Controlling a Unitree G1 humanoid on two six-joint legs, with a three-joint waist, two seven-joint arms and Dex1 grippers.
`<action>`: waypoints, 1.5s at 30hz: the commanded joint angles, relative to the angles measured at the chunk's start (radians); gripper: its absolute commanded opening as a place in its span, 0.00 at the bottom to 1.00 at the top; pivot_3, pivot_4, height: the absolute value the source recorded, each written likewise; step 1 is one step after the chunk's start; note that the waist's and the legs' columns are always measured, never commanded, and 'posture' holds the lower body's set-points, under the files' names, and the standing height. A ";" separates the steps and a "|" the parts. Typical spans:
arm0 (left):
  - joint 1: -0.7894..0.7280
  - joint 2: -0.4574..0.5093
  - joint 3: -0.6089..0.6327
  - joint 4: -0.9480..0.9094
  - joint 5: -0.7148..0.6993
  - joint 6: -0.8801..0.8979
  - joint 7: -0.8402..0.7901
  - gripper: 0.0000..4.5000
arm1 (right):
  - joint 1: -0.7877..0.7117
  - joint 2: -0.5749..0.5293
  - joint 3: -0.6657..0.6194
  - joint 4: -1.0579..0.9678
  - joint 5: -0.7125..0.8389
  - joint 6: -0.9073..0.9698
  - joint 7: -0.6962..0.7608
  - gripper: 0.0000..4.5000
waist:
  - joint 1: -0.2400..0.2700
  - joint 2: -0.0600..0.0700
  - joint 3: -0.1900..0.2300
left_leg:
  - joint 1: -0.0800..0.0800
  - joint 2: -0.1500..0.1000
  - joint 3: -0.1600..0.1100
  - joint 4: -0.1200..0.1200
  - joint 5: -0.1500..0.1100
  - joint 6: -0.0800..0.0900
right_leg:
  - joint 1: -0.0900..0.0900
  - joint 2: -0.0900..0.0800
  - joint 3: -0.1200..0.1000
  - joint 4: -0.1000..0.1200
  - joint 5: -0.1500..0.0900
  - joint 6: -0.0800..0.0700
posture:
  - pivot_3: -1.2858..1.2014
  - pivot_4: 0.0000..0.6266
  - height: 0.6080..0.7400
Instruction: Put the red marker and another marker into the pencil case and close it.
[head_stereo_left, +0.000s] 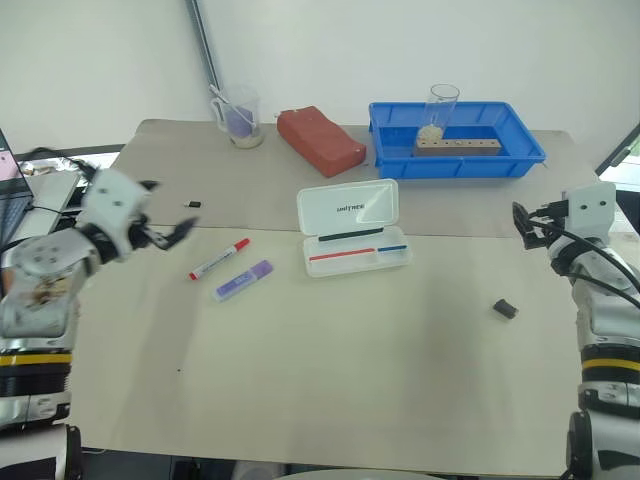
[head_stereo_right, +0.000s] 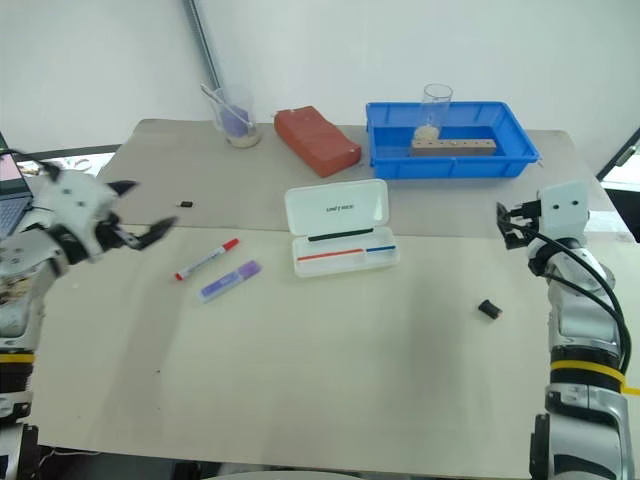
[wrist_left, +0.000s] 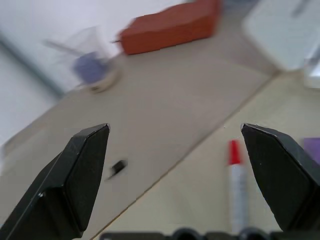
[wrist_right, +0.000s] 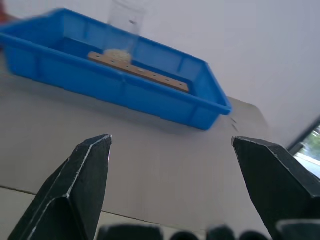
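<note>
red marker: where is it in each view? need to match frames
Left eye: red marker left of centre, beside the purple highlighter.
Right eye: same spot, slightly further left.
Left wrist: between the open left gripper's fingers, cap away.
Right wrist: not in it.
Shared landmark: red brick-like block.

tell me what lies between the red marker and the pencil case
Bare table and part of the purple highlighter separate the red marker from the open pencil case, seen in both eye views.

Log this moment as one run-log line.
left gripper: open, empty | right gripper: open, empty | red marker, purple marker: on table | pencil case: open
</note>
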 joint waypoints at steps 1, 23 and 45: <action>-0.084 -0.019 -0.116 -0.117 -0.012 0.038 -0.113 0.99 | 0.053 -0.016 0.035 -0.267 0.129 0.148 0.139 0.95 | 0.003 0.000 0.000 | -0.001 0.000 0.000 0.000 0.000 0.000 | -0.001 0.000 0.000 0.000 0.000 0.000 | 0.52 0.24 1.00; -0.384 -0.470 -0.492 0.385 0.243 -0.163 -0.243 0.99 | 0.348 -0.028 0.111 -0.901 0.295 0.523 0.146 0.95 | 0.024 -0.004 0.002 | -0.009 -0.002 -0.004 0.005 0.000 0.001 | -0.006 0.001 0.000 -0.001 0.001 0.002 | 0.52 0.24 1.00; -0.358 -0.436 -0.486 0.398 0.294 -0.258 -0.389 0.01 | 0.368 -0.047 0.102 -0.921 0.292 0.515 0.181 0.95 | 0.018 -0.003 0.002 | -0.010 -0.002 -0.007 0.005 0.000 0.001 | -0.006 0.003 0.000 -0.001 0.001 0.002 | 0.52 0.24 1.00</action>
